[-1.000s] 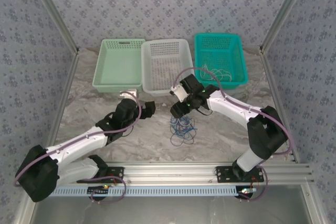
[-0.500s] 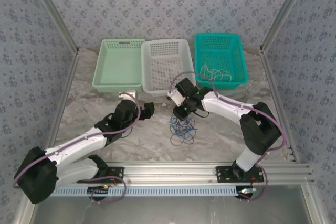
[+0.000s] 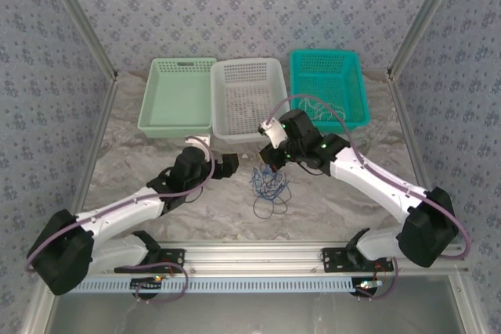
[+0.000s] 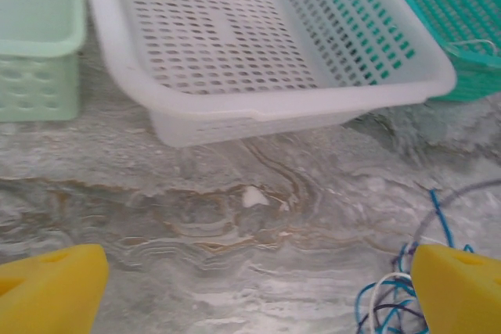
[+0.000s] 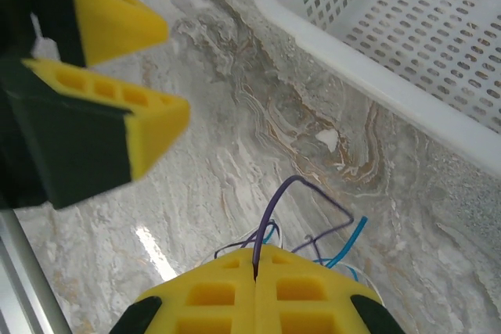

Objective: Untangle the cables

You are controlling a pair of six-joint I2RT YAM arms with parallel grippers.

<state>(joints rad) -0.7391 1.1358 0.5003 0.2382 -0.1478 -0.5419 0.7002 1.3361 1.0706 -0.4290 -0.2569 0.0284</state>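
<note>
While the right gripper (image 5: 257, 291) is shut on one purple cable (image 5: 272, 207), a lift could drag the whole knot along, since the strands are interlaced, or the thin wire could slip free. The cables (image 3: 268, 190) lie under and just near of it. The left gripper (image 4: 250, 287) stands wide open and empty just left of them.

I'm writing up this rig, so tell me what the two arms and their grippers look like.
The left arm and right arm: white links, black joints. A thick mauve cable loops along each. The left gripper and right gripper: black bodies, yellow wedge-shaped pads with square pockets.
</note>
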